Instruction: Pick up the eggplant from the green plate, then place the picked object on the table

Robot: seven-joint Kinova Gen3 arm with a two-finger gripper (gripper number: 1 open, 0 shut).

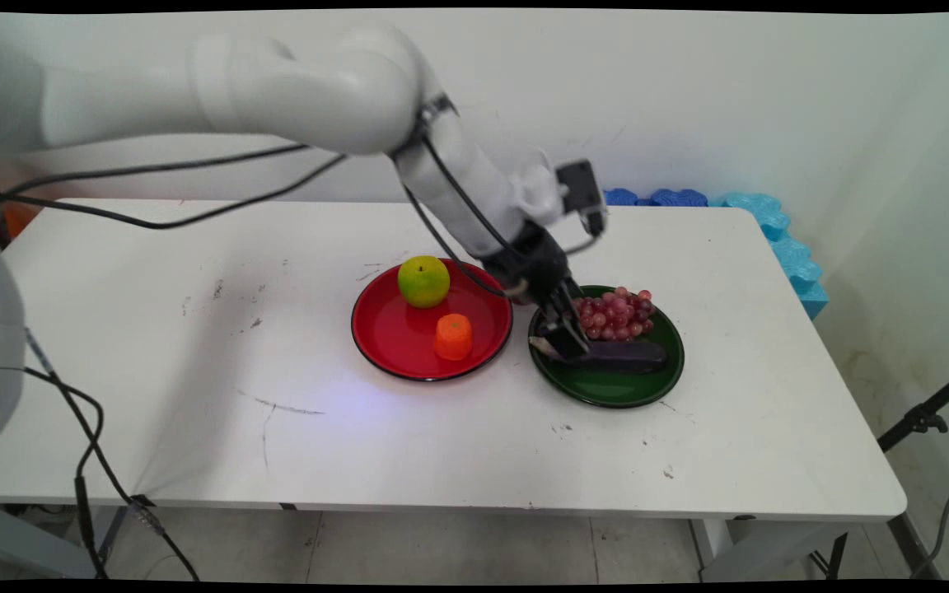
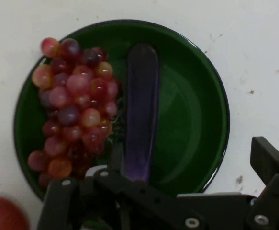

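I see my black two-finger gripper [image 1: 567, 342] above the round dark green plate [image 1: 606, 392], over one end of the long purple eggplant [image 1: 627, 355]. It is open, not pinching. A bunch of red grapes [image 1: 616, 314] lies just beside the eggplant.

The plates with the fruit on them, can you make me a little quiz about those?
1. True or false: the grapes lie on the red plate.
2. Which two things sit on the red plate?
A. a green apple and an orange piece
B. a banana and a pear
3. Fill in: the pincer is above the ___ end of the eggplant on the green plate.

Key: 1 false; 2 A; 3 left, as the main view shows it.
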